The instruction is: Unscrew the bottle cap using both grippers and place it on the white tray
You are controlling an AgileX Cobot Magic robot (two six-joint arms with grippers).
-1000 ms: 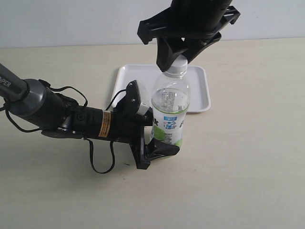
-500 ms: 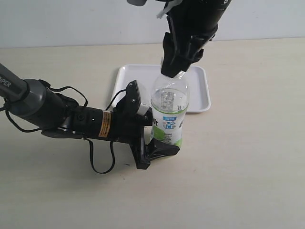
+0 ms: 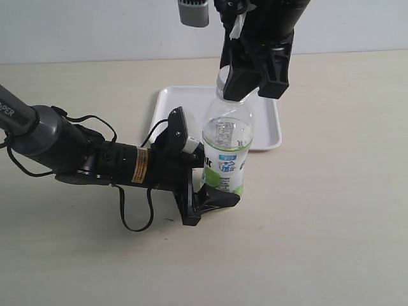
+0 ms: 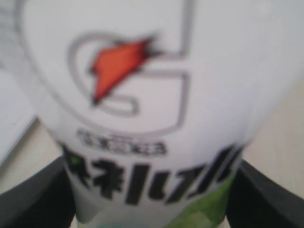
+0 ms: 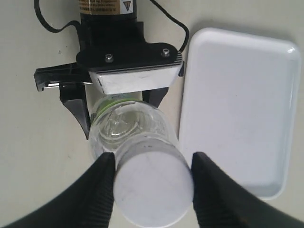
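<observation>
- My left gripper (image 3: 215, 185) clamps the bottle (image 3: 227, 146) low on its label, upright mid-counter.
- My right gripper (image 5: 153, 186) pinches the bottle cap (image 5: 153, 194) from above; unscrewing is the step in hand, I judge.
- Next: twist it free, lift, carry to the white tray (image 3: 266, 131) just behind, toward the far edge.

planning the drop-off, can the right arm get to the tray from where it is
Probably yes. The right gripper sits on the cap atop the bottle, and the tray lies open right beside it, with nothing between them.
</observation>
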